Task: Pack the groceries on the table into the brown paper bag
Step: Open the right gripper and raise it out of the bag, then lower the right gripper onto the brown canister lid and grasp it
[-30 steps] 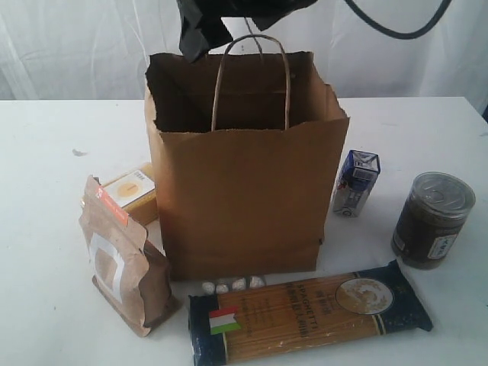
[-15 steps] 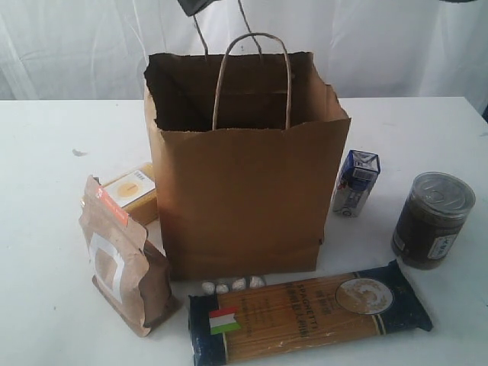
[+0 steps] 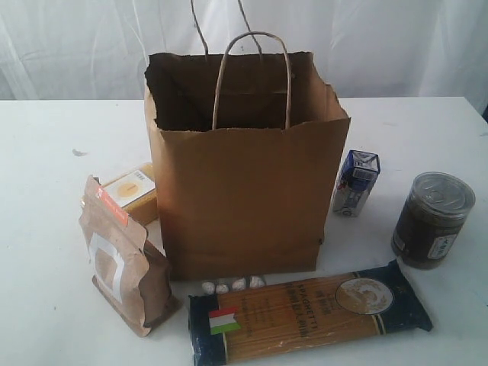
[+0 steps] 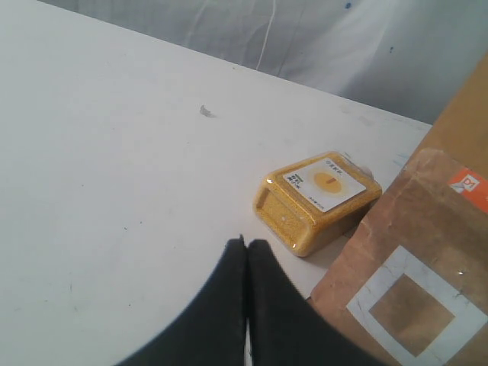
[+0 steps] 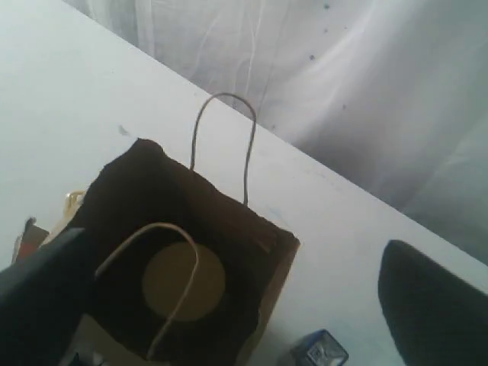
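Here, tan-lidded jar [image 5: 183,282] inside bag [image 3: 244,198].
Right gripper [image 5: 232,248] spread wide above it; left gripper [image 4: 245,244] pressed together, empty, over table [image 4: 114,168].

The white table [image 3: 46,152] carries the upright brown paper bag [image 3: 244,198]. Left of the bag: kraft pouch [image 3: 122,263], standing; yellow pack [image 3: 133,192], lying flat. Right: small blue carton [image 3: 355,183], dark jar [image 3: 431,219]. In front: spaghetti packet [image 3: 309,311], flat; small white pieces [image 3: 232,285].
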Tool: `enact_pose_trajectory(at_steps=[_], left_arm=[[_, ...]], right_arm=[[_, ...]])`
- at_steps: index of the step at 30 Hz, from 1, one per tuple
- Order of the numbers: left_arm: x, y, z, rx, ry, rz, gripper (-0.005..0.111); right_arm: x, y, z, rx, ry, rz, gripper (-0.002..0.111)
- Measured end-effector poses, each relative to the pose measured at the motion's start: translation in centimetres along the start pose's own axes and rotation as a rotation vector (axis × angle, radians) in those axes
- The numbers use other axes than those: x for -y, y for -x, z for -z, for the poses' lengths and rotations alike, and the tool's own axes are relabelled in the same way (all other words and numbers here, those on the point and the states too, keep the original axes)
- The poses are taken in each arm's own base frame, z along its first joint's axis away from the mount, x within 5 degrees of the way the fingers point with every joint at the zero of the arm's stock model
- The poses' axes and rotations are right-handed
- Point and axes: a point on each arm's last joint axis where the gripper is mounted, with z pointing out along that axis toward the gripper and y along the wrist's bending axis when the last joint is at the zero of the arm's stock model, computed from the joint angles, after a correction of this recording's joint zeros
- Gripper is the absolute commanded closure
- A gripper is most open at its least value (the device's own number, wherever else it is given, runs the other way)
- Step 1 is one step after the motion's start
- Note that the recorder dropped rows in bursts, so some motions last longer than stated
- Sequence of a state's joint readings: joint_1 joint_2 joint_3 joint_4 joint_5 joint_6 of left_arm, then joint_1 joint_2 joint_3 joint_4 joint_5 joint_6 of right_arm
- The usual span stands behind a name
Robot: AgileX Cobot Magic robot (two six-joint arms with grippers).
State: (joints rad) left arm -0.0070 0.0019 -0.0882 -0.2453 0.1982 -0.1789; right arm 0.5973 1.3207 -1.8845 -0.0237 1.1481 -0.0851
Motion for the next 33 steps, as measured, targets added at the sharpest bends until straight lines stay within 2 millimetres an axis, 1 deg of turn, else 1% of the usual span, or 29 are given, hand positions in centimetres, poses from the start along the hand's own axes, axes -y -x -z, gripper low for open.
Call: enact_pose_trajectory(at_steps=[1, 3, 5, 6, 8, 10, 12, 14, 17, 18, 19, 20, 22, 24, 25, 30, 33], left_arm=[[0.0, 0.0, 0.0, 0.0, 0.0, 0.0, 0.106], [0.0, 0.0, 0.0, 0.0, 0.0, 0.0, 0.106], [0.0, 0.0, 0.0, 0.0, 0.0, 0.0, 0.106], [0.0, 0.0, 0.0, 0.0, 0.0, 0.0, 0.106], [0.0, 0.0, 0.0, 0.0, 0.0, 0.0, 0.106], [0.0, 0.0, 0.0, 0.0, 0.0, 0.0, 0.106], [0.0, 0.0, 0.0, 0.0, 0.0, 0.0, 0.106], [0.0, 0.0, 0.0, 0.0, 0.0, 0.0, 0.106], [0.0, 0.0, 0.0, 0.0, 0.0, 0.0, 0.106], [0.0, 0.0, 0.0, 0.0, 0.0, 0.0, 0.106], [0.0, 0.0, 0.0, 0.0, 0.0, 0.0, 0.106], [0.0, 0.0, 0.0, 0.0, 0.0, 0.0, 0.106], [0.0, 0.0, 0.0, 0.0, 0.0, 0.0, 0.106], [0.0, 0.0, 0.0, 0.0, 0.0, 0.0, 0.106], [0.0, 0.0, 0.0, 0.0, 0.0, 0.0, 0.106], [0.0, 0.0, 0.0, 0.0, 0.0, 0.0, 0.106], [0.0, 0.0, 0.0, 0.0, 0.0, 0.0, 0.106]], right_arm=[[0.1, -0.5, 0.7, 0.001, -0.015, -0.007, 0.032], [0.3, -1.6, 1.7, -0.015, -0.044, -0.02, 0.046], [0.5, -2.7, 2.6, -0.027, -0.077, -0.036, 0.057], [0.7, -3.5, 3.1, -0.038, -0.102, -0.047, 0.062], [1.0, -4.9, 4.1, -0.056, -0.145, -0.083, 0.068], [1.2, -6.7, 4.5, -0.101, -0.188, -0.108, 0.07], [1.3, -8.7, 4.2, -0.162, -0.219, -0.115, 0.07], [1.2, -10.5, 3.8, -0.221, -0.232, -0.114, 0.07], [1.0, -12.7, 2.7, -0.3, -0.232, -0.109, 0.069], [1.0, -13.2, 2.4, -0.318, -0.232, -0.107, 0.068], [0.9, -13.8, 2.0, -0.342, -0.232, -0.105, 0.064], [0.8, -14.3, 1.6, -0.364, -0.231, -0.104, 0.056], [0.7, -15.1, 1.0, -0.397, -0.234, -0.115, 0.037], [1.0, -15.7, 0.7, -0.42, -0.25, -0.141, 0.023], [1.2, -16.0, 0.6, -0.429, -0.262, -0.155, 0.019], [2.8, -17.1, -0.3, -0.491, -0.34, -0.22, 0.018], [4.2, -17.6, -1.4, -0.541, -0.376, -0.265, 0.018]])
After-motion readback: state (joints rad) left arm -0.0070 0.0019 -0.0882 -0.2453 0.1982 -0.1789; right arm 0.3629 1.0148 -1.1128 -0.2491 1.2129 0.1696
